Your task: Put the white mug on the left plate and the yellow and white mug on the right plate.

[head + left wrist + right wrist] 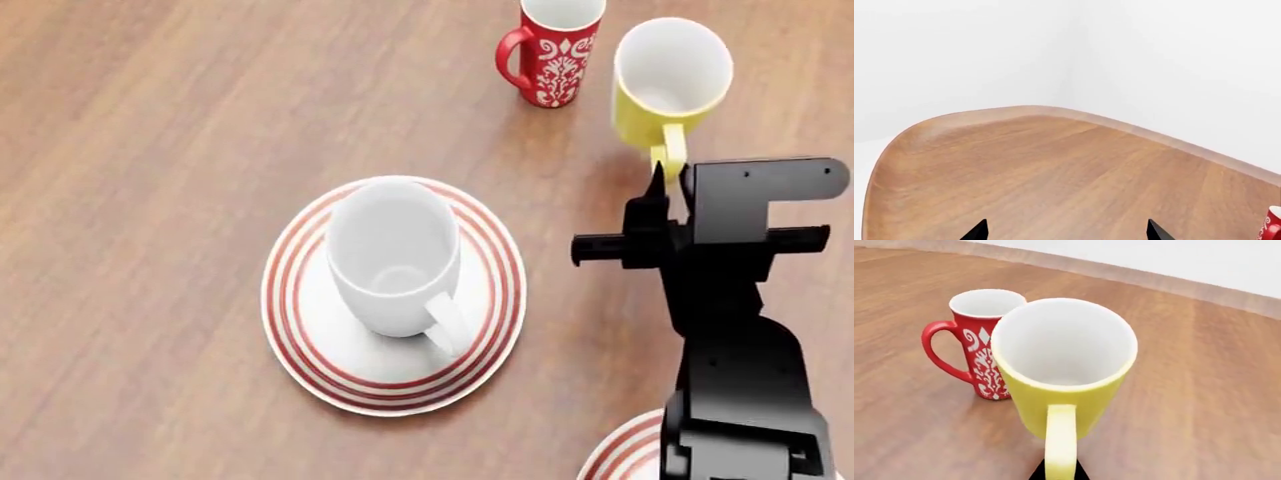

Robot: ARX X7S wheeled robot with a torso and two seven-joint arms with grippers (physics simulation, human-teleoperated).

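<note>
The white mug (391, 258) stands upright on the left plate (291, 300), its handle toward me. The yellow and white mug (670, 75) is held tilted above the table at the far right, its handle pointing toward my right gripper (663, 188). In the right wrist view the yellow and white mug (1064, 365) fills the middle, and my right gripper (1059, 473) is shut on its yellow handle, one dark tip on each side. The right plate (621, 455) shows only as a rim at the near edge, partly behind my arm. My left gripper (1067, 232) is open and empty above bare table.
A red mug with white ornament (551, 45) stands just left of the yellow and white mug; it also shows in the right wrist view (981, 347) and at the edge of the left wrist view (1271, 225). The wooden table's rounded corner (941, 122) meets a white wall.
</note>
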